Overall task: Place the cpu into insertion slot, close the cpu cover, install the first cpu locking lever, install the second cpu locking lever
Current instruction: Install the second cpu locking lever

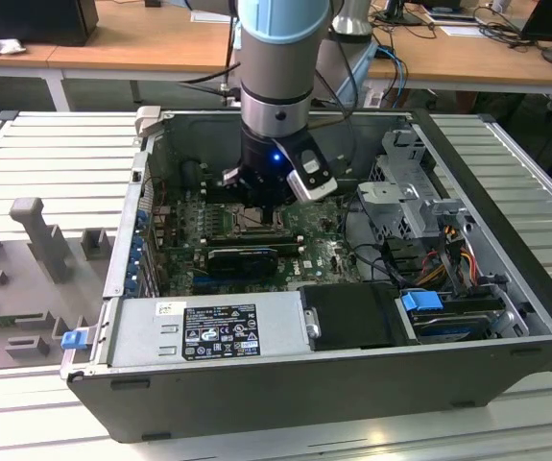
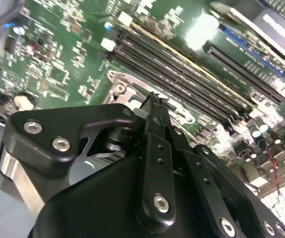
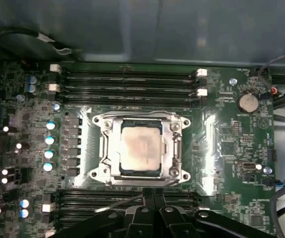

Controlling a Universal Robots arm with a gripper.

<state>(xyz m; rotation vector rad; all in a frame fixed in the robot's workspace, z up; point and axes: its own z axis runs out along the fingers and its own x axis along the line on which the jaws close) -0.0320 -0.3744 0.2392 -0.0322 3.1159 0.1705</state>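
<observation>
Light fell from above, with bright glare on the green circuit board (image 2: 201,34). The black gripper linkage (image 2: 152,168) was blurred close up.

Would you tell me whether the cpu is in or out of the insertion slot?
In: the cpu lies flat inside the insertion slot, framed by the cpu cover.

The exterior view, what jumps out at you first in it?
The big silver robot arm plunges straight down into the open computer case, its gripper low over the green board. In the first wrist view the cpu lies in its socket with the cpu cover closed around it.
</observation>
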